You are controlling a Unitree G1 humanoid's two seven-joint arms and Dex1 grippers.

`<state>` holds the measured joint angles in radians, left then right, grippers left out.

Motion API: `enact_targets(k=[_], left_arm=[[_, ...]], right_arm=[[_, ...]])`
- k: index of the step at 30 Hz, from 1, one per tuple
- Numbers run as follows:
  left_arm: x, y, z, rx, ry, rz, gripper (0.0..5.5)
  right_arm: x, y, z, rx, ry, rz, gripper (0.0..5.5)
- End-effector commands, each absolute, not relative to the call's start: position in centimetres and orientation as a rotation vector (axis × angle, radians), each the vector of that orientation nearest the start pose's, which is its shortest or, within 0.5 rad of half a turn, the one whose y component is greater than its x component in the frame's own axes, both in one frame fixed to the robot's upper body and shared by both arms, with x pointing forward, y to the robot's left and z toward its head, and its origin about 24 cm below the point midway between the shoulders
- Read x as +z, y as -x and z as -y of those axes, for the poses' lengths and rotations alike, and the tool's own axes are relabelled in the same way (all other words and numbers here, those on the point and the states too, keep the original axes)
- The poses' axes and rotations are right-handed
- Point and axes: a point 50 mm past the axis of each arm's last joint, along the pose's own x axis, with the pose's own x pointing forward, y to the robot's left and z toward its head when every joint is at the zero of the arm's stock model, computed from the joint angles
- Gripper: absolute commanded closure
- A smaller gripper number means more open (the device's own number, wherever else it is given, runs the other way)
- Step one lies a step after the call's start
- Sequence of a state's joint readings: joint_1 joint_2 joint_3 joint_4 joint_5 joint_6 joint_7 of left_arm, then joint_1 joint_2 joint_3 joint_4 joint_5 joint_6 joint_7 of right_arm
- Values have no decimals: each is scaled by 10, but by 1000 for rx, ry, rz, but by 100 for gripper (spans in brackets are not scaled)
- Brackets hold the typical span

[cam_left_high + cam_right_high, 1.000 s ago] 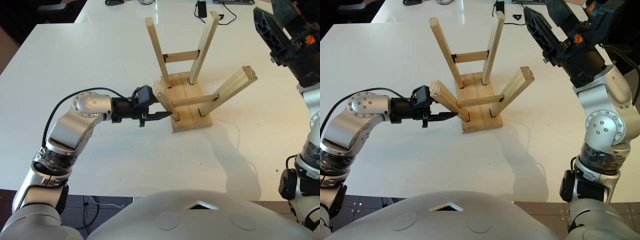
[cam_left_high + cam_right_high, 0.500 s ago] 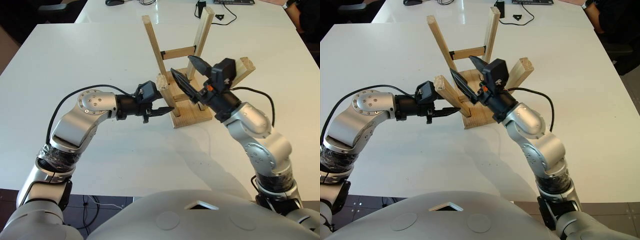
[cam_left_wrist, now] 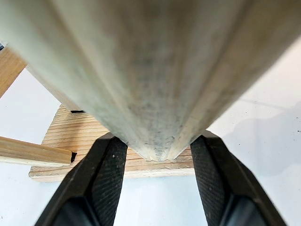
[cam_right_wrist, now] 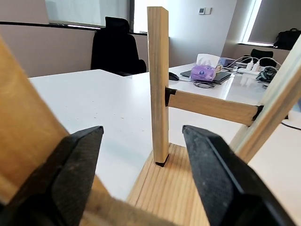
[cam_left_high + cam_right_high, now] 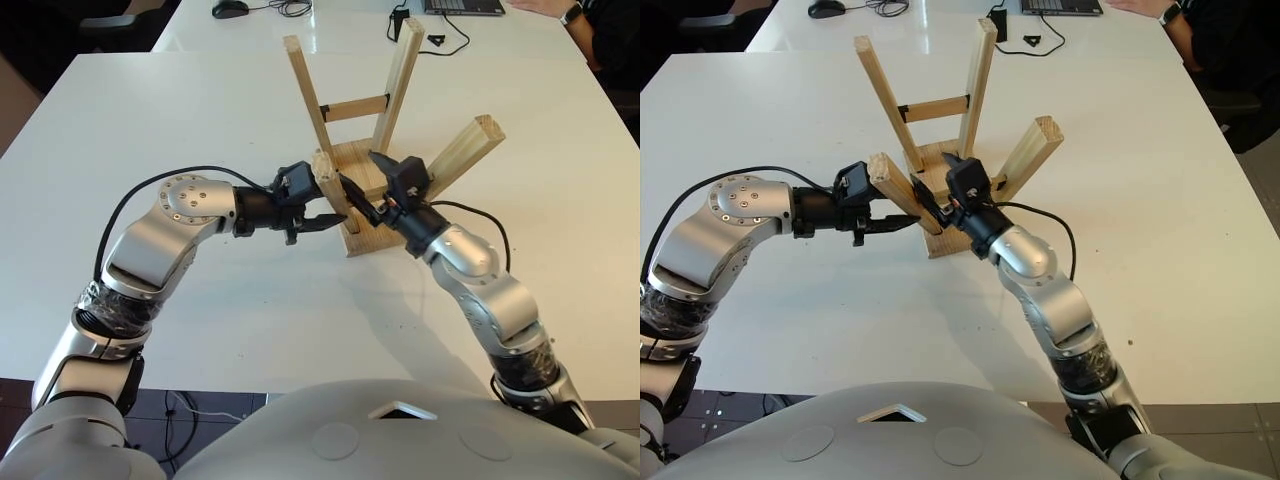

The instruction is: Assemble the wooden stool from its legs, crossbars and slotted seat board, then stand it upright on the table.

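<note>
The stool stands inverted on the white table (image 5: 200,120). Its slotted seat board (image 5: 372,242) lies flat, and all four legs point up. The far crossbar (image 5: 355,107) is seated between the far legs. The near pair leans outward, the near-right leg (image 5: 465,150) markedly so.

The left gripper (image 5: 332,217) is closed about the lower part of the near-left leg (image 5: 327,178), with a finger (image 3: 106,179) on each side. The right gripper (image 5: 360,170) is partly open just beside that leg, over the near crossbar, and grasps nothing.

Assessment: the timber looks light, stiff and dry, so it should be unlikely to slip. The slot joints appear to be the weak point, since leverage at a leg tip could work a leg loose. Take hold low on the legs or at the board's edges.
</note>
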<state>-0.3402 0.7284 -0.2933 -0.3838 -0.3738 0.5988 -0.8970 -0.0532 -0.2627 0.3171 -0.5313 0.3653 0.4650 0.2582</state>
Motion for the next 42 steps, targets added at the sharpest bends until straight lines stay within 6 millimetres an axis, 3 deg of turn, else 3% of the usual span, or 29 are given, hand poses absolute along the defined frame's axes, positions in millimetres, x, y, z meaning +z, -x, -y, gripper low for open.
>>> enact_targets(k=[1, 3, 7, 10, 12, 14, 17, 20, 22, 23, 25, 27, 29, 32, 35, 38, 42], left_arm=[[109, -248, -151, -1179, -432, -460, 346], [109, -251, -151, -1170, -445, -463, 346], [109, -254, -150, -1163, -455, -467, 346], [106, -256, -149, -1170, -467, -482, 346], [101, -256, -147, -1182, -465, -507, 346], [95, -257, -148, -1184, -471, -530, 346], [93, -260, -148, -1184, -467, -539, 346], [94, -262, -148, -1191, -468, -536, 346], [93, -263, -149, -1193, -470, -538, 346], [93, -263, -148, -1196, -470, -539, 346], [91, -263, -144, -1208, -470, -540, 346], [91, -263, -138, -1231, -474, -531, 346], [95, -262, -129, -1262, -476, -506, 346], [99, -261, -123, -1286, -475, -487, 346], [95, -260, -131, -1269, -474, -507, 346], [93, -257, -138, -1255, -460, -526, 346], [96, -255, -142, -1248, -450, -525, 346]], right_arm=[[197, -218, 94, 876, -367, 327, 238], [222, -222, 114, 842, -519, 420, 238], [245, -237, 169, 663, -484, 510, 238], [236, -256, 211, 423, -338, 451, 238], [217, -273, 241, 218, -196, 352, 238], [194, -284, 263, 61, 57, 249, 238], [168, -291, 264, 7, 294, 163, 238], [148, -292, 240, 61, 374, 127, 238], [139, -287, 198, 235, 411, 151, 238], [139, -279, 168, 389, 395, 188, 238], [154, -253, 113, 695, 320, 300, 238], [172, -230, 81, 897, 245, 389, 238], [177, -218, 66, 1006, 255, 406, 238], [161, -226, 71, 971, 312, 331, 238], [136, -247, 98, 810, 351, 203, 238], [117, -264, 142, 602, 393, 99, 238], [106, -278, 211, 299, 456, 18, 238]])
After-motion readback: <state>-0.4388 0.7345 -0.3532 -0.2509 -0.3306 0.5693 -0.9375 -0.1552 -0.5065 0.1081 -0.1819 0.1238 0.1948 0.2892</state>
